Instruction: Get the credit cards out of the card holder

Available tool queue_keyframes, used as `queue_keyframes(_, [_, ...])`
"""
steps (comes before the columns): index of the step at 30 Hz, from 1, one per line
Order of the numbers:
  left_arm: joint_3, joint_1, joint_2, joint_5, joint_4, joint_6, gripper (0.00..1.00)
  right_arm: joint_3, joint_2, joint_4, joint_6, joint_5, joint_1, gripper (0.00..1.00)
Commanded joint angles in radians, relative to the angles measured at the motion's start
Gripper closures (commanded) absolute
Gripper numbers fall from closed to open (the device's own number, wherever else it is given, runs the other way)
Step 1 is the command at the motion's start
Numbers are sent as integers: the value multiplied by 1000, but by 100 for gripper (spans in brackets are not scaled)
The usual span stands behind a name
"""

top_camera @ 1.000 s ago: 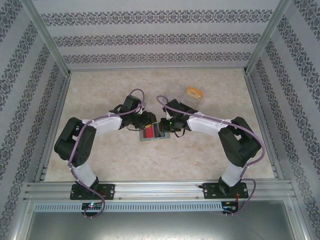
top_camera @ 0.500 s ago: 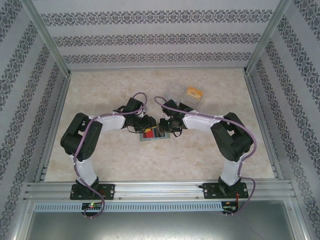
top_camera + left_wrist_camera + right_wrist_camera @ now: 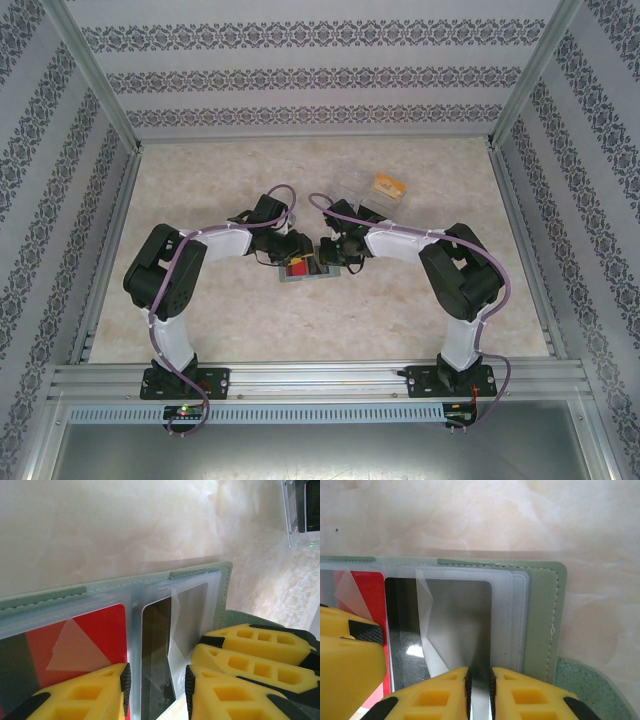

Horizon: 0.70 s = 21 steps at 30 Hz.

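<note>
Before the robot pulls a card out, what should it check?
1. Card holder lying open: ok.
2. Red card and dark card in their pockets, ready to pull: ok.
3. Right gripper pinching the clear flap: ok.
4. Left gripper gripping a card: not ok, its jaws stand open astride the dark card.
5. Yellow-orange card lying in the clear tray: ok.

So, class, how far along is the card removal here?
Done: one orange card lies in the clear tray. In hand: the right gripper seemingly pinches a clear flap of the open holder, while the left gripper stands open astride the dark card. Left: the red card and dark card are still pocketed.
</note>
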Motion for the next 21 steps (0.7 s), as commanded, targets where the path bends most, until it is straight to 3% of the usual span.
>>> queue_keyframes(1, [29, 7, 25, 16, -50, 34, 64, -2, 31, -7, 21, -24, -11, 79])
queue_keyframes(13, [49, 6, 53, 71, -31, 30, 64, -18, 35, 15, 30, -59, -17, 79])
queue_keyframes(21, [31, 7, 26, 77, -5, 43, 74, -24, 32, 5, 31, -39, -18, 79])
